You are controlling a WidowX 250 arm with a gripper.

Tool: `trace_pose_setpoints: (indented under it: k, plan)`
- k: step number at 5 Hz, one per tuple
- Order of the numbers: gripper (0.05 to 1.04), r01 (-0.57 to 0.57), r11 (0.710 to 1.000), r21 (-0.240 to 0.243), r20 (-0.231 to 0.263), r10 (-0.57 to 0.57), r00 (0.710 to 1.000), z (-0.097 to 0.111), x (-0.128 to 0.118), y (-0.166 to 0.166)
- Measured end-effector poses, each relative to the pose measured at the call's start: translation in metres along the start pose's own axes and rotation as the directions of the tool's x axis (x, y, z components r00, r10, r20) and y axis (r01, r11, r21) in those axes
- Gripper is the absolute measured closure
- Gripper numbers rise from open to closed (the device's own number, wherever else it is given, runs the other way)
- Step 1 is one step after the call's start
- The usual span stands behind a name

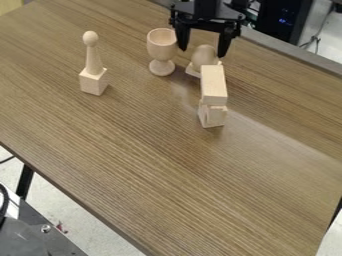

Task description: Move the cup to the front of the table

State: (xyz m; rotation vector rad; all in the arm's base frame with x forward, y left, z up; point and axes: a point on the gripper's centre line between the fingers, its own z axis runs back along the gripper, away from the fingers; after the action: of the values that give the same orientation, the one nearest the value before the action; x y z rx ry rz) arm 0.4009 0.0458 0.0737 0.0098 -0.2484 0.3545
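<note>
Near the top edge of the view the gripper (204, 49) hangs over the back of the table, its two fingers spread apart and pointing down. It is open, with nothing seen held. The light wooden cup (162, 45), a goblet with a stem and round foot, stands upright on the wooden table (147, 165), just left of the gripper. The left finger is close beside the cup's rim; whether they touch I cannot tell.
A wooden egg-like piece on a small base (204, 56) stands below the gripper. In front of it are stacked wooden blocks (214, 90). A ball-topped wooden peg on a cube (93, 70) stands to the left. Dark equipment (286, 19) lies beyond the back edge.
</note>
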Motion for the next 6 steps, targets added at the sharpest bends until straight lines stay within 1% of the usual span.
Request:
trace_pose_setpoints:
  k: [1, 2, 3, 4, 5, 6]
  plan:
    - [0.084, -0.001, 1.000, 0.007, -0.033, 0.002, 0.999, -0.011, -0.006, 0.001]
    - [0.084, -0.005, 1.000, 0.015, -0.045, 0.005, 0.999, -0.014, -0.010, 0.001]
    - [0.084, -0.017, 1.000, 0.016, -0.030, 0.017, 0.999, -0.007, -0.010, 0.002]
    - [0.084, -0.026, 0.999, 0.021, 0.004, 0.026, 1.000, 0.005, -0.007, 0.004]
    - [0.084, -0.030, 0.999, 0.027, 0.025, 0.029, 0.999, 0.013, -0.005, 0.006]
    - [0.084, -0.044, 0.998, 0.038, 0.067, 0.042, 0.997, 0.029, -0.002, 0.009]
